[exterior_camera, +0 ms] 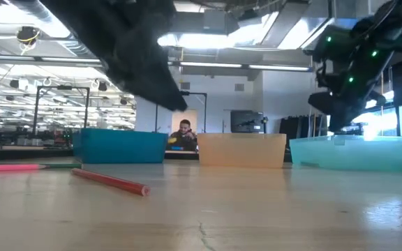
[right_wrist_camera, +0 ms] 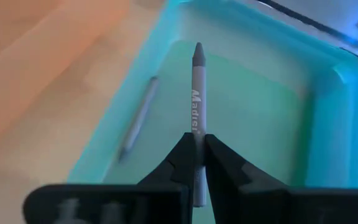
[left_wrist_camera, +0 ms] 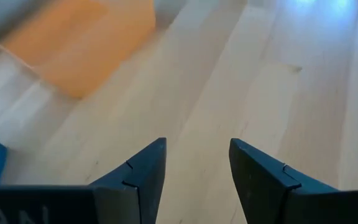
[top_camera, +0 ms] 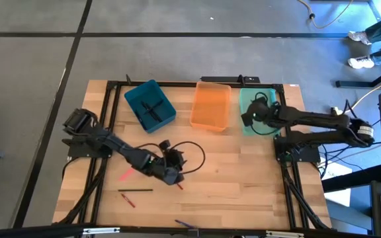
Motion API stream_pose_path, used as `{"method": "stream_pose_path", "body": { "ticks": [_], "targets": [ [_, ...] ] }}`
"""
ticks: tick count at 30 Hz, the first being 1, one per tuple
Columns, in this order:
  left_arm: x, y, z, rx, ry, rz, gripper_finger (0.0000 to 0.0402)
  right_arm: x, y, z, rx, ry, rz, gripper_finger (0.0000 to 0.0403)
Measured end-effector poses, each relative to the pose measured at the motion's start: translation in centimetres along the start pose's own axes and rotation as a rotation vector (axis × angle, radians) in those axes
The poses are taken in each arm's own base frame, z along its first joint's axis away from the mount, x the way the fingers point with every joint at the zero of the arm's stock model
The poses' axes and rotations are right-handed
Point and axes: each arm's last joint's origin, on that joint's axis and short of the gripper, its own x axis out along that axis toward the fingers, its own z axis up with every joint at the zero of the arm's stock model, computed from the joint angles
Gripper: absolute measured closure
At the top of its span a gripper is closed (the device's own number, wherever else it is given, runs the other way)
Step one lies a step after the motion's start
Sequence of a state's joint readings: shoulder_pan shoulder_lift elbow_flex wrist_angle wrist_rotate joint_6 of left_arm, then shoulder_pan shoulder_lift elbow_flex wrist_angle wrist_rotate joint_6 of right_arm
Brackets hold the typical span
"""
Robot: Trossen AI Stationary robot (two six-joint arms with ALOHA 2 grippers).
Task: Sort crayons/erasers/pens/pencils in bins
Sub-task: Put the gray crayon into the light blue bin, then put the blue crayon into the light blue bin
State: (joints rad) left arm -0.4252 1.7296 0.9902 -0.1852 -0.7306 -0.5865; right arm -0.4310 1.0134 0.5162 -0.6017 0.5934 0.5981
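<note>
Three bins stand along the far side: teal (top_camera: 149, 106), orange (top_camera: 211, 106) and mint green (top_camera: 256, 114). My right gripper (right_wrist_camera: 199, 138) hangs over the mint bin (right_wrist_camera: 260, 106), shut on a grey printed stick (right_wrist_camera: 196, 81). Another grey stick (right_wrist_camera: 138, 118) lies on that bin's floor. Dark sticks (top_camera: 152, 109) lie in the teal bin. My left gripper (left_wrist_camera: 197, 146) is open above bare wood near the table's middle (top_camera: 175, 177), with nothing between its fingers. A red stick (exterior_camera: 110, 181), a pink one (top_camera: 126, 174), a dark one (top_camera: 135, 191) and a short red one (top_camera: 129, 201) lie flat on the table. My right gripper pinches the grey stick's shaft (right_wrist_camera: 196, 127) between its two fingertips, back from the middle toward its blunt end. The stick lies along the fingers and its pointed end (right_wrist_camera: 197, 48) juts forward past them. It hangs clear above the mint bin's floor, slanting down.
A purple stick (top_camera: 185, 225) lies near the table's front edge. A black cable (top_camera: 194, 151) loops over the wood beside my left arm. A black frame (top_camera: 177, 83) rims the tabletop. Bare wood stretches across the near right part (top_camera: 243, 192).
</note>
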Motion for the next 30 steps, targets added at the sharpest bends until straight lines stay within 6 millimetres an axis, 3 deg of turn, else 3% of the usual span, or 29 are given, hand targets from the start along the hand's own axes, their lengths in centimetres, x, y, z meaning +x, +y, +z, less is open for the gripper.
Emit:
{"method": "stream_pose_path", "body": {
  "ticks": [9,21,30],
  "targets": [
    [2.2,-0.2,-0.7,0.029,0.047,-0.03,0.0233,3.6,-2.4,-0.4,0.199,0.045,0.048,0.036],
    [2.1,-0.4,-0.6,0.018,0.024,-0.034,0.0233,5.7,-3.2,-2.2,0.243,0.095,0.029,0.0349],
    [2.1,-0.4,-0.6,0.02,0.024,-0.029,0.0227,6.2,-3.3,-2.5,0.239,0.09,0.017,0.0275]
  ]
}}
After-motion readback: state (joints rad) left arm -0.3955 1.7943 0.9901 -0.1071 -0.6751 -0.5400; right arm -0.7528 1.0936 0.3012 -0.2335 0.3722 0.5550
